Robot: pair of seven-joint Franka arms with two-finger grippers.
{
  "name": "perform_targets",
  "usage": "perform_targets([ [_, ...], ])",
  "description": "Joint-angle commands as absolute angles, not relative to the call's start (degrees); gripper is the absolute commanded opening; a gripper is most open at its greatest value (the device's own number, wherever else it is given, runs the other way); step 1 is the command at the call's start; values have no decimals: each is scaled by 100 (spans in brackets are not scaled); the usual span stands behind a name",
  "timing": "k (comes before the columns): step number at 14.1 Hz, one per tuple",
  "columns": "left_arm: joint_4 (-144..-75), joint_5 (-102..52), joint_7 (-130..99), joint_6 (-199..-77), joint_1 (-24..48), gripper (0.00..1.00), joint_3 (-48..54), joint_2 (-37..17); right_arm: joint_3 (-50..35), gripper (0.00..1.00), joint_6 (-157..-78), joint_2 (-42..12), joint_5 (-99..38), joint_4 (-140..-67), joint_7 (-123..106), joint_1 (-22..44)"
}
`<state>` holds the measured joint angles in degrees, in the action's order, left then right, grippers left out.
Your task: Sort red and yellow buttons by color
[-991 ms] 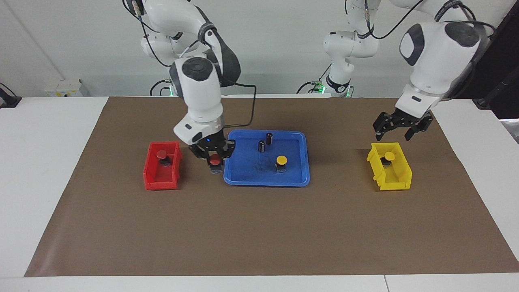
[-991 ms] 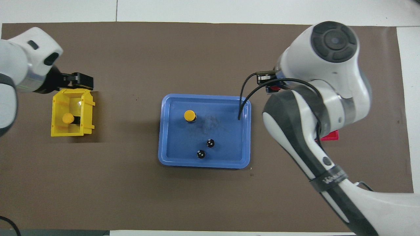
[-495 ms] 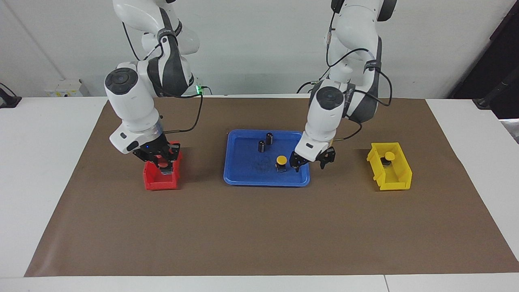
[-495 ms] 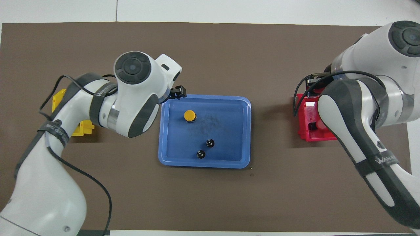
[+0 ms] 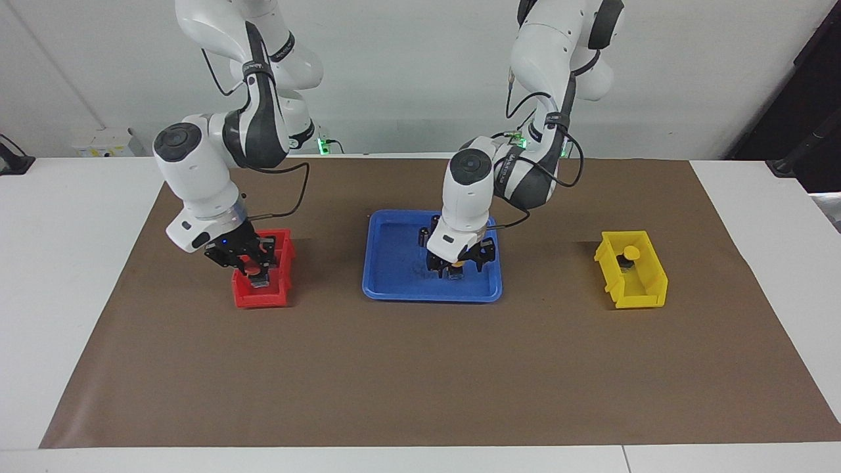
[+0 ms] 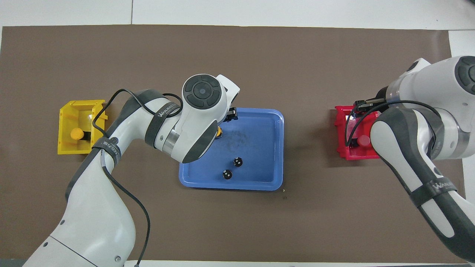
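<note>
A yellow button (image 5: 457, 265) stands in the blue tray (image 5: 394, 294). My left gripper (image 5: 454, 265) is lowered around it, open, with a finger on each side. From overhead the left arm hides all but a sliver of that yellow button (image 6: 219, 131). My right gripper (image 5: 253, 268) is shut on a red button (image 5: 252, 269) and holds it above the red bin (image 5: 263, 299). Another red button (image 6: 363, 140) rests in the red bin (image 6: 343, 148). In the yellow bin (image 5: 634, 292) sits a second yellow button (image 5: 631, 252), also seen from overhead as the yellow button (image 6: 77, 133).
Two small black cylinders (image 6: 238, 161) (image 6: 227, 174) stand in the blue tray (image 6: 230, 186), nearer to the robots than the yellow button. The yellow bin (image 6: 79, 148) is toward the left arm's end of the brown mat (image 5: 420, 368), the red bin toward the right arm's end.
My left gripper swung from over the yellow bin to the tray and came down around the yellow button. My right gripper carried the red button from the tray's edge to above the red bin.
</note>
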<state>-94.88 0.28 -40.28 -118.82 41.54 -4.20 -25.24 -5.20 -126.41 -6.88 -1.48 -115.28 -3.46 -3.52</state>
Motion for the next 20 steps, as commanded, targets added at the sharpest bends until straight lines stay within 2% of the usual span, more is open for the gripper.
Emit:
perform_targets([
  [1, -9466, 114, -4157, -11602, 4263, 95, -492, -2479, -589, 24, -13024, -422, -334, -12040, -598, -501],
  [4, -9457, 97, -4184, -11575, 4280, 91, -483, -2470, -589, 24, -13376, -448, -343, -12225, -598, -501],
  [5, -9440, -103, -4375, -11514, 4289, 1, -501, -2461, -589, 24, -13377, -448, -343, -12243, -598, -501],
  [8, -9431, -229, -4412, -11487, 4236, 1, -501, -2461, -589, 24, -13543, -413, -343, -12462, -606, -501],
  [11, -9334, -281, -4421, -11522, 4184, 1, -579, -2444, -589, 25, -13710, -623, -343, -12516, -606, -501],
  [14, -9018, -238, -4342, -11226, 3694, 1, -668, -2155, -580, 26, -13711, -659, -343, -12507, -702, -501],
  [15, -8861, -255, -4185, -10997, 3561, 1, -677, -2110, -580, 34, -13711, -659, -343, -12507, -781, -510],
  [17, -8413, -255, -3624, -10313, 3210, 1, -694, -2083, -580, 60, -13693, -659, -343, -12498, -800, -501],
  [20, -8341, -202, -2211, -9879, 2341, 1, -686, -1855, -580, 65, -13204, -677, -334, -12140, -809, -510],
])
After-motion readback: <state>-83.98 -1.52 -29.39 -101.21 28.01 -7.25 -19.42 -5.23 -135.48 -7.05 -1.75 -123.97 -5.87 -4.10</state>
